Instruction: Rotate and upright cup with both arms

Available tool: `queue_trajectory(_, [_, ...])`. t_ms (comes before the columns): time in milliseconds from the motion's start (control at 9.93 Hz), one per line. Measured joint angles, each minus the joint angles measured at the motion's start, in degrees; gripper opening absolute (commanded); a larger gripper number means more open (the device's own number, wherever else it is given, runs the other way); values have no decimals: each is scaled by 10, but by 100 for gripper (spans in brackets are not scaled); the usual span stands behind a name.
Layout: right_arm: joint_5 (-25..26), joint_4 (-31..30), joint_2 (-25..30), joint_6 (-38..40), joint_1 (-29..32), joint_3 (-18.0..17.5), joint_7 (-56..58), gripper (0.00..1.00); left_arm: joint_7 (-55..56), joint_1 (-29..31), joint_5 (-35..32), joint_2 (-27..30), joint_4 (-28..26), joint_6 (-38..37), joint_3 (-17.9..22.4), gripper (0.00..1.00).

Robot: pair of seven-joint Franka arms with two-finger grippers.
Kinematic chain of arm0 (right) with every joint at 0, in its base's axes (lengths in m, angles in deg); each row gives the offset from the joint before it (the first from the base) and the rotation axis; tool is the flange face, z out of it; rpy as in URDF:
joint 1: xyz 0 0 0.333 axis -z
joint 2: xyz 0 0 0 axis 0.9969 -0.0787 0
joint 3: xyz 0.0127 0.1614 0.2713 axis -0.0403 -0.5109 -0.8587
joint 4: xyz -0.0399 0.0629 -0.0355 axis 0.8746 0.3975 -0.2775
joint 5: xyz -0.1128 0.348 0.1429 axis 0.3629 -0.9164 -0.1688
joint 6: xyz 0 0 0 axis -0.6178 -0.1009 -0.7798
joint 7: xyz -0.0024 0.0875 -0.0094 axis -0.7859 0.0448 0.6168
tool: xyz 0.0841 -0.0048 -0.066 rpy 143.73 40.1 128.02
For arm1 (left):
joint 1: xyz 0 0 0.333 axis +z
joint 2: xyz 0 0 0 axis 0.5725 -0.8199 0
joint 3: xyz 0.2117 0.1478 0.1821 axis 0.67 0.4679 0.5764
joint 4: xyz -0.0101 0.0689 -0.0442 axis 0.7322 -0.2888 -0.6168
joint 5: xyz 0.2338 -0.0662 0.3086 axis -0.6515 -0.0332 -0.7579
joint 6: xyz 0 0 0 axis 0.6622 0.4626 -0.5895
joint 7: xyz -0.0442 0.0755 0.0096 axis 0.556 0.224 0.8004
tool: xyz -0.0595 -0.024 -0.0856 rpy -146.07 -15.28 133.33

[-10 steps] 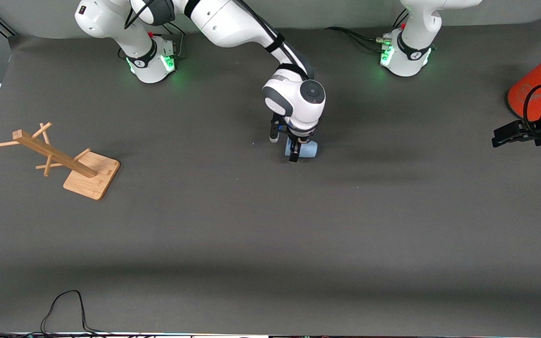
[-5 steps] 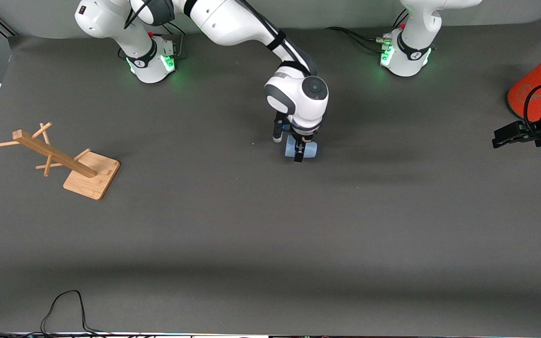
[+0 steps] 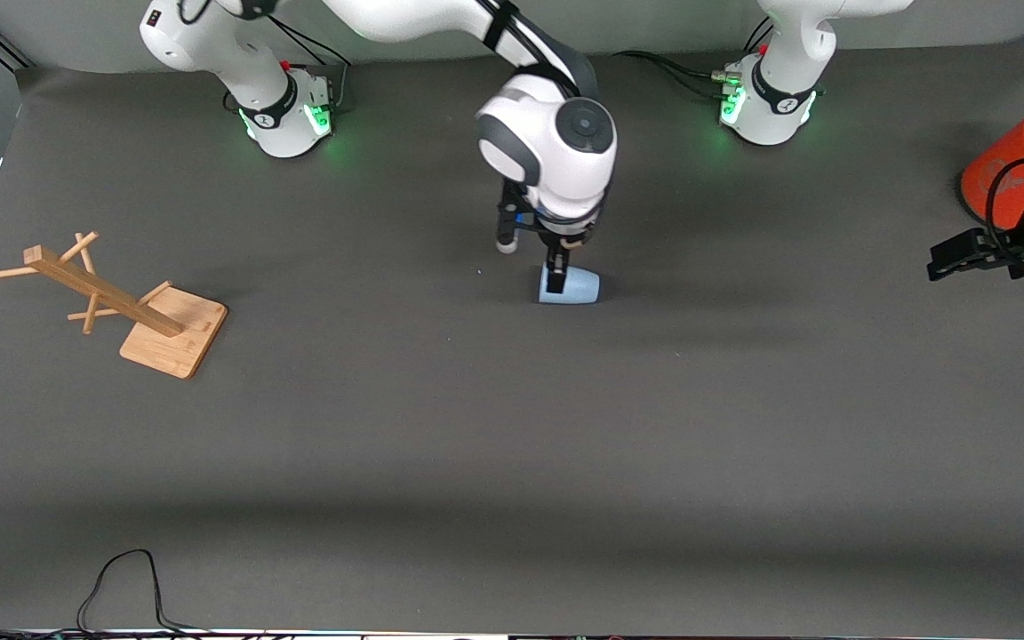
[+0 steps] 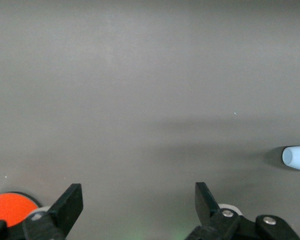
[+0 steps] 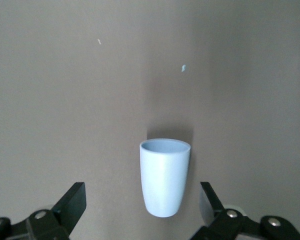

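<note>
The pale-blue cup (image 3: 571, 286) lies on its side on the grey mat near the table's middle. My right gripper (image 3: 555, 267) hangs just above it, open and empty. In the right wrist view the cup (image 5: 164, 177) lies between the spread fingers of my right gripper (image 5: 141, 197), clear of both, with its open mouth showing. My left gripper (image 3: 952, 256) waits at the left arm's end of the table, open and empty. In the left wrist view my left gripper (image 4: 138, 195) is over bare mat, and the cup (image 4: 297, 158) shows at the edge.
A large orange cylinder (image 3: 1014, 169) with a grey top stands right beside my left gripper; it also shows in the left wrist view (image 4: 10, 205). A wooden peg rack (image 3: 121, 302) stands at the right arm's end. A black cable (image 3: 121, 578) lies at the table's near edge.
My right gripper, low around the cup before, has risen off it and stands open above it. The cup rests on the mat. The left arm has barely moved.
</note>
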Motion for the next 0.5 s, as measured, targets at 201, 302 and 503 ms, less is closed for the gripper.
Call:
queue_trajectory(201, [-25, 1, 73, 115, 65, 4, 154, 100, 44, -39, -12, 1, 12, -3, -13, 100])
queue_trajectory(302, [-28, 0, 107, 169, 104, 6, 240, 100, 53, -57, -13, 0, 12, -7, -17, 100])
queue_trajectory(503, [-28, -1, 159, 253, 189, 10, 429, 100, 118, -97, -13, -4, 9, -26, -19, 100])
